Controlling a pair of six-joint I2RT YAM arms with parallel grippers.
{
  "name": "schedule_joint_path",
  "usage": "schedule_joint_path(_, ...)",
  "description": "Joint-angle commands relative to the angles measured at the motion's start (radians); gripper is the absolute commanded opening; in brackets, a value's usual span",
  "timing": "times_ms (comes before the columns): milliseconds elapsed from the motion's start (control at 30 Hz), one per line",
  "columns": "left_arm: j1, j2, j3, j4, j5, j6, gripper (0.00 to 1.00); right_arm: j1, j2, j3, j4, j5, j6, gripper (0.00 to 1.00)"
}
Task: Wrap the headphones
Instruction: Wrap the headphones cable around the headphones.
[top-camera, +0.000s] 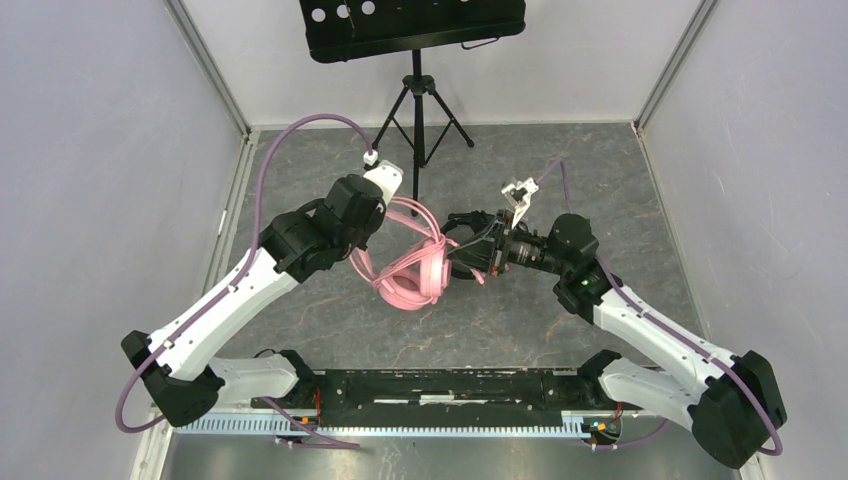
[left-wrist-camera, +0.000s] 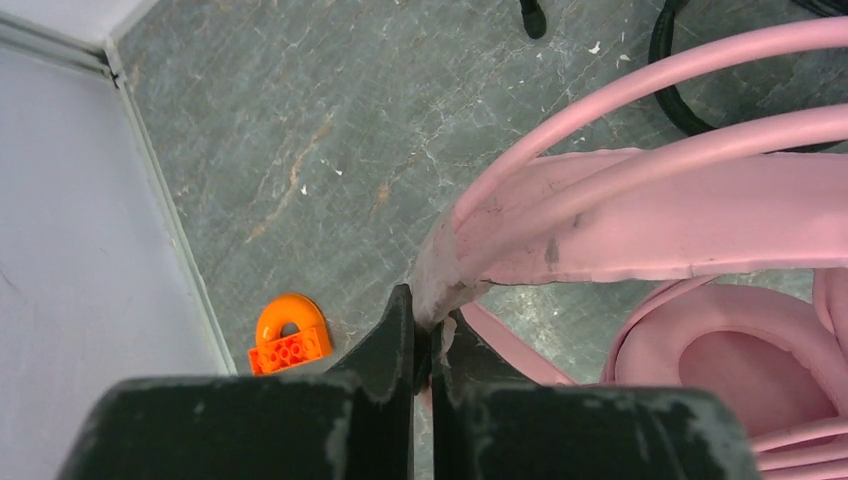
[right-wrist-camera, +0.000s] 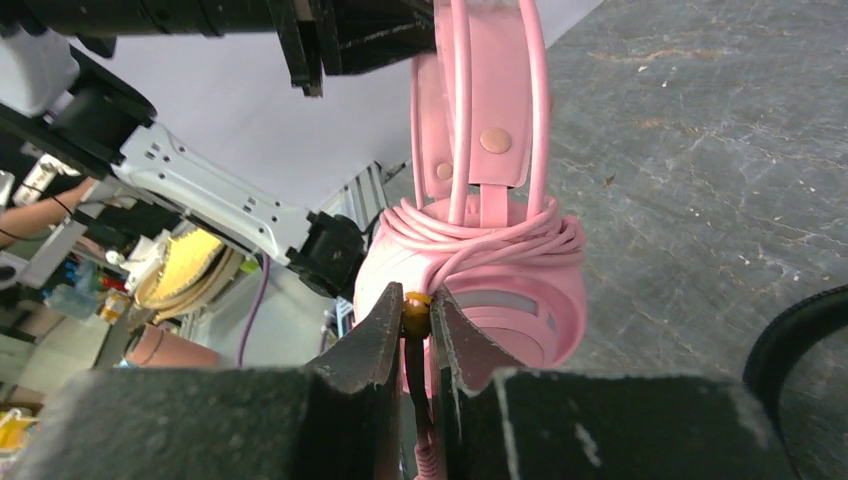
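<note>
The pink headphones (top-camera: 415, 275) hang above the floor between my two arms, with the pink cable (right-wrist-camera: 480, 235) wound round them. My left gripper (top-camera: 375, 222) is shut on the pink headband (left-wrist-camera: 640, 215), pinching its frayed edge in the left wrist view (left-wrist-camera: 430, 335). My right gripper (top-camera: 478, 262) is shut on the gold plug end of the pink cable (right-wrist-camera: 417, 305), right against the pink ear cup (right-wrist-camera: 520, 300). The black headphones (top-camera: 470, 225) lie on the floor under my right gripper; part of a black band shows in the right wrist view (right-wrist-camera: 800, 330).
A black tripod music stand (top-camera: 417, 90) stands at the back centre. An orange toy brick (left-wrist-camera: 290, 340) lies on the floor by the left wall. Grey walls close in left, right and back.
</note>
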Motion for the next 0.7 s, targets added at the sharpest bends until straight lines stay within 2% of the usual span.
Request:
schedule_joint_path(0,0.005,-0.022,0.006,0.023,-0.097,-0.188,0.02,0.022,-0.029,-0.005,0.227,0.049,0.167,0.17)
schedule_joint_path(133,0.004,-0.024,-0.009,0.004,-0.148,-0.238,0.02,0.035,-0.015,-0.008,0.264,0.081,0.228,0.25)
schedule_joint_path(333,0.004,-0.021,-0.013,0.005,-0.135,-0.312,0.02,0.085,-0.017,-0.006,0.259,0.184,0.247,0.25)
schedule_joint_path(667,0.004,-0.043,-0.045,0.057,-0.017,-0.532,0.02,0.174,-0.026,0.04,0.026,0.509,0.118,0.3)
